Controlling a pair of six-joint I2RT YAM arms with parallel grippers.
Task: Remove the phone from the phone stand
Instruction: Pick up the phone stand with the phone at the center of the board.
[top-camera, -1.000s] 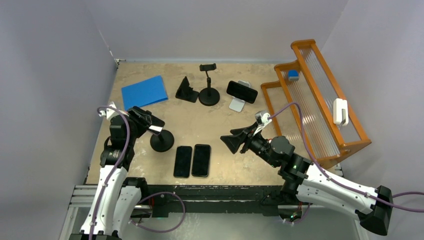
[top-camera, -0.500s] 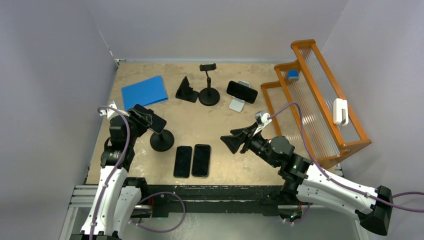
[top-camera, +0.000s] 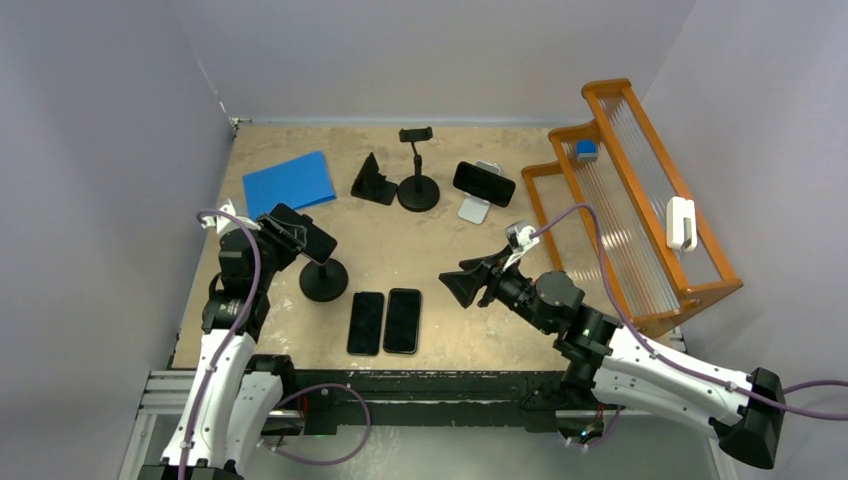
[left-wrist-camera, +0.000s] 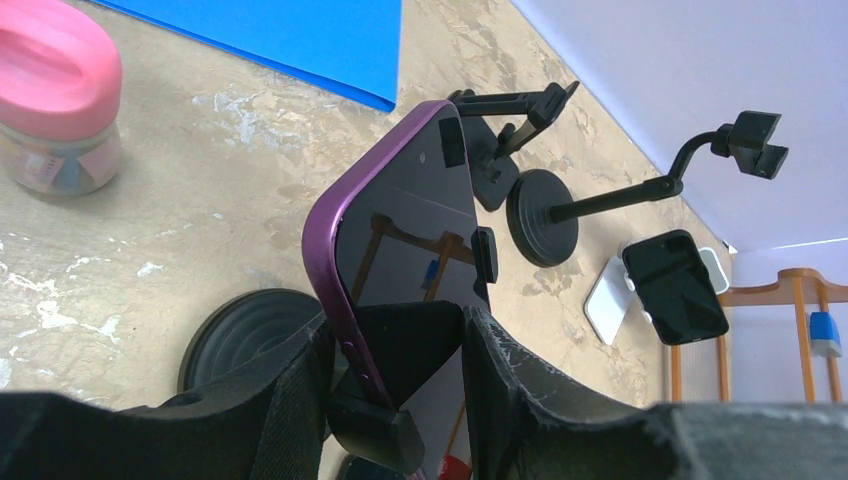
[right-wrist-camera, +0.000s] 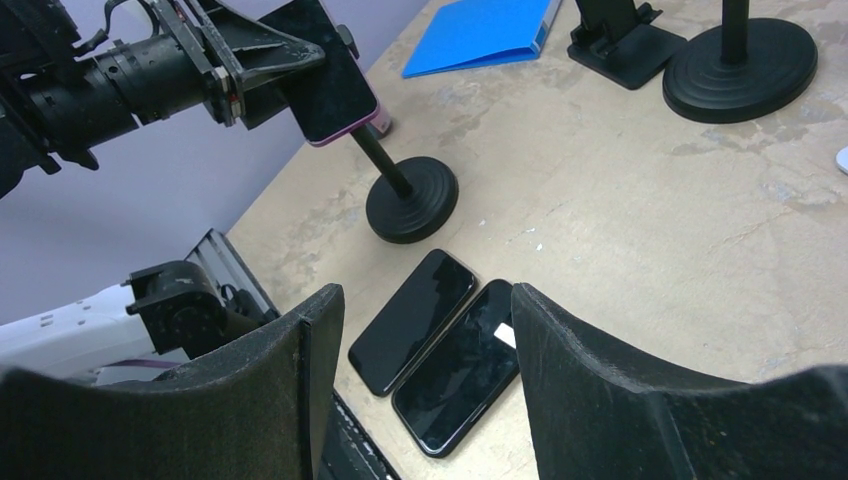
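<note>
A purple-edged phone (top-camera: 306, 236) sits tilted in the black clamp of a phone stand (top-camera: 323, 281) with a round base, at the left of the table. My left gripper (top-camera: 288, 237) is shut on the phone. In the left wrist view one of its fingers (left-wrist-camera: 290, 385) lies against the purple edge and the other on the screen side. The stand's clamp tabs (left-wrist-camera: 484, 254) still hook over the phone (left-wrist-camera: 400, 215). My right gripper (top-camera: 463, 284) hangs open over the table's middle, holding nothing. It faces the stand (right-wrist-camera: 410, 200) and the held phone (right-wrist-camera: 325, 85).
Two dark phones (top-camera: 366, 322) (top-camera: 402, 320) lie flat side by side near the front edge. At the back are a blue folder (top-camera: 289, 184), a black wedge stand (top-camera: 374, 181), a tall clamp stand (top-camera: 417, 172) and a white stand holding a phone (top-camera: 483, 188). An orange rack (top-camera: 630, 200) fills the right. A pink-lidded jar (left-wrist-camera: 55, 95) stands by the left wall.
My left gripper's jaws have drawn in around the phone, and the phone has tipped up and shifted slightly away from me on the stand. The right arm has barely moved.
</note>
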